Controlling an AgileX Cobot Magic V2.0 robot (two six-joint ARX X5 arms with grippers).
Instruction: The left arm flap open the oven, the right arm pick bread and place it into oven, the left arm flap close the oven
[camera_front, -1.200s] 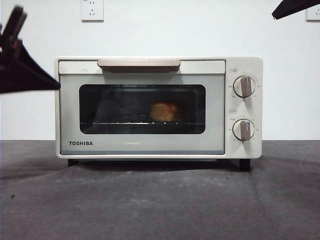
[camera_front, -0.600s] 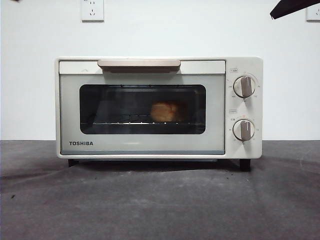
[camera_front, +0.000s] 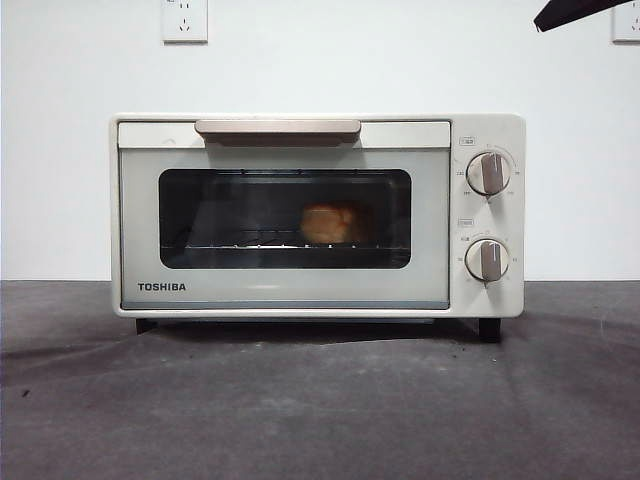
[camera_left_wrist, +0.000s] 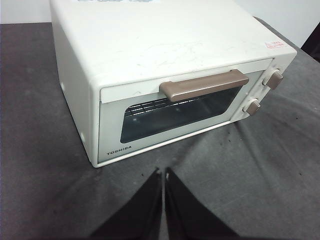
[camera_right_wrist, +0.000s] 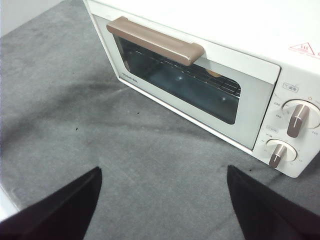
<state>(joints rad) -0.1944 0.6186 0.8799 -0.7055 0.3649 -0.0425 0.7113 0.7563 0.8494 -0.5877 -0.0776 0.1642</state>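
Comparing with a second ago, we see the left gripper (camera_left_wrist: 163, 172), jaws together and empty, gone from the frame's left edge, the cream-white toaster oven (camera_front: 318, 215) closed on the golden bread loaf (camera_front: 327, 223), the right gripper (camera_right_wrist: 162, 172) wide open, idle: task looks done.

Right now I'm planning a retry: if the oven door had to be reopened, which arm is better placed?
Probably left: its shut gripper faces the oven door handle at a slant; the right gripper hangs open, off toward the knobs.
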